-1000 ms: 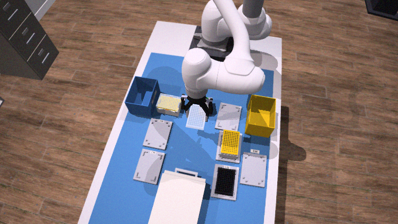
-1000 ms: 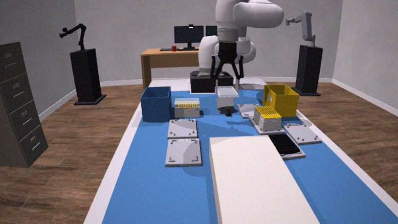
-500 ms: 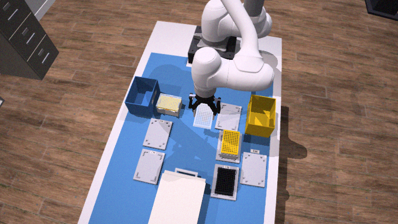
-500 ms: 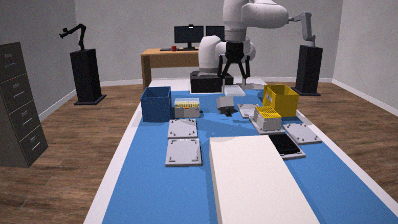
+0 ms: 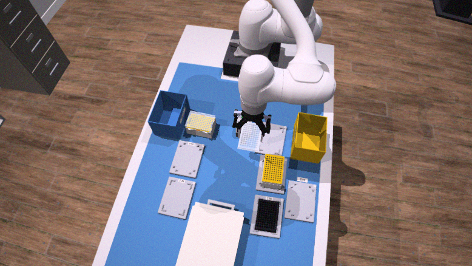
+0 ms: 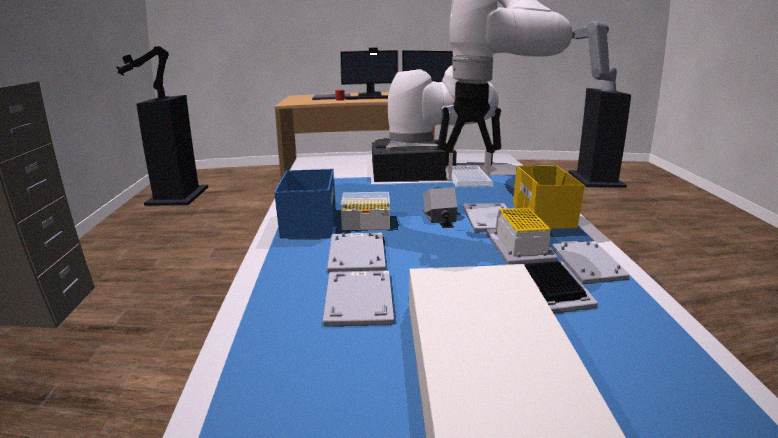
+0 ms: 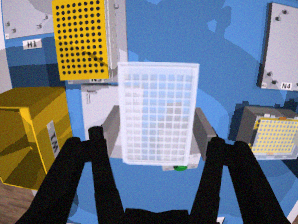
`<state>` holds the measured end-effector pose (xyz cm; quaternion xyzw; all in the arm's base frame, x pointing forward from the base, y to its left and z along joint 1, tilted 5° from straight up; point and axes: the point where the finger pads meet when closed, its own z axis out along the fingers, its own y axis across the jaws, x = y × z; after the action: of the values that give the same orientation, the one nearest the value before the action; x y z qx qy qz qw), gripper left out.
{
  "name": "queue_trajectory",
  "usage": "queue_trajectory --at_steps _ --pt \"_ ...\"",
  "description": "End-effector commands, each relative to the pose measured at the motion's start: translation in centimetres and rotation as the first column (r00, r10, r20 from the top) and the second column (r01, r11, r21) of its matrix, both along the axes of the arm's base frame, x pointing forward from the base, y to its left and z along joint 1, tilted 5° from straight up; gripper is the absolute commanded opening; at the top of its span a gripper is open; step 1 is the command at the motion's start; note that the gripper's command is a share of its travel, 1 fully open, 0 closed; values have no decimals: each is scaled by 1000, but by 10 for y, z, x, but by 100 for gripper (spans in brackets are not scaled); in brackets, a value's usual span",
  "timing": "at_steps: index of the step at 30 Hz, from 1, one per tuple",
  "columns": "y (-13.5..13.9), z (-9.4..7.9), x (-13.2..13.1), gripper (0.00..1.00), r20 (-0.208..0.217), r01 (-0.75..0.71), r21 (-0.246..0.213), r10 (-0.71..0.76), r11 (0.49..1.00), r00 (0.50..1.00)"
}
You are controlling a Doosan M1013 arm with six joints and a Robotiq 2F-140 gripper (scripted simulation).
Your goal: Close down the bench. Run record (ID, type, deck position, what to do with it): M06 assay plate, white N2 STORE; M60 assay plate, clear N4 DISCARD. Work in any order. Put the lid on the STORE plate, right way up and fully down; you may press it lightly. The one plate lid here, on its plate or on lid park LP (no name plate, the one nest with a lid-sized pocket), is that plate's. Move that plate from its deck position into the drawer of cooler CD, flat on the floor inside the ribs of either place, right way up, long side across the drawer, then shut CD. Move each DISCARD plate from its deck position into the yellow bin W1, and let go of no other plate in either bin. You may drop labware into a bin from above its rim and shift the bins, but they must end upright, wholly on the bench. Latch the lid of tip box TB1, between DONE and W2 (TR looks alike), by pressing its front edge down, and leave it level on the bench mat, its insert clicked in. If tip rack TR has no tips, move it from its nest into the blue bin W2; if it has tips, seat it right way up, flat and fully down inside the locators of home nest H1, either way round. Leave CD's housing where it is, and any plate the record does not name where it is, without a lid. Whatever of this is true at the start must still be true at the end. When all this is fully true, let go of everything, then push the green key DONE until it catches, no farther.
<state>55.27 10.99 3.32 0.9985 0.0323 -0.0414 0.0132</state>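
My gripper (image 5: 250,129) (image 6: 470,157) (image 7: 156,116) is shut on the clear assay plate (image 5: 248,136) (image 6: 471,175) (image 7: 158,106), gripping its long sides and holding it flat in the air. The plate hangs above the blue mat, partly over an empty grey nest (image 5: 276,143) (image 6: 483,214). The yellow bin W1 (image 5: 307,152) (image 6: 555,209) (image 7: 20,152) stands upright to the right of the plate, apart from it. The green DONE key (image 7: 180,167) peeks out below the plate in the wrist view, on its grey box (image 6: 439,201).
The blue bin W2 (image 5: 165,129) (image 6: 304,212) and tip box TB1 (image 5: 199,124) (image 6: 365,211) (image 7: 273,135) stand to the left. The yellow-topped tip rack TR (image 5: 273,169) (image 6: 522,231) (image 7: 80,36) sits on its nest. A black plate (image 5: 267,215) (image 6: 555,281) and the white cooler CD (image 5: 211,234) (image 6: 489,348) are near the front.
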Motion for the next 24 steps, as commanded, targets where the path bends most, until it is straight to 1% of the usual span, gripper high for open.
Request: queue_trajectory --at_steps 1,8,10,24 --pt "9 0 -4 0 0 0 0 0 1000 1000" --pt "26 0 -11 0 0 0 0 0 1000 1000" --pt "26 0 -11 0 0 0 0 0 1000 1000" --pt "61 0 -25 0 0 0 0 0 1000 1000"
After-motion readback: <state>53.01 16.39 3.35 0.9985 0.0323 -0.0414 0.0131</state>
